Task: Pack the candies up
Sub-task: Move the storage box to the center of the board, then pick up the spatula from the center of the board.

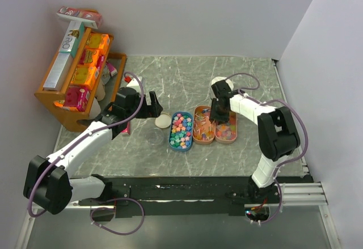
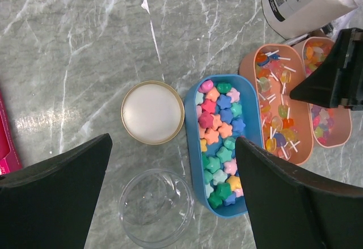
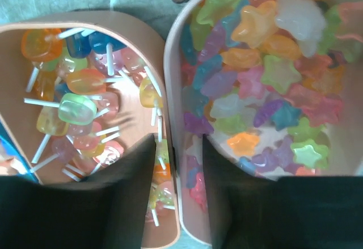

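Grey marble worktop, mid-surface: candies (image 2: 218, 130) heap the blue tray (image 2: 190, 164), more fill two orange trays (image 2: 245, 73). Left jaws spread wide, empty; right jaws parted over the orange rims. Tiny, light, hard, likely slippery: pinch one gently across its sides.

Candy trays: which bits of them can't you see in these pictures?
- Right wrist view: the right gripper hides the near ends of the lollipop tray and the star-candy tray. The picture's left edge cuts off the blue tray.
- Left wrist view: the left gripper covers a corner of the blue tray.
- Top view: the right gripper covers part of the two orange trays.
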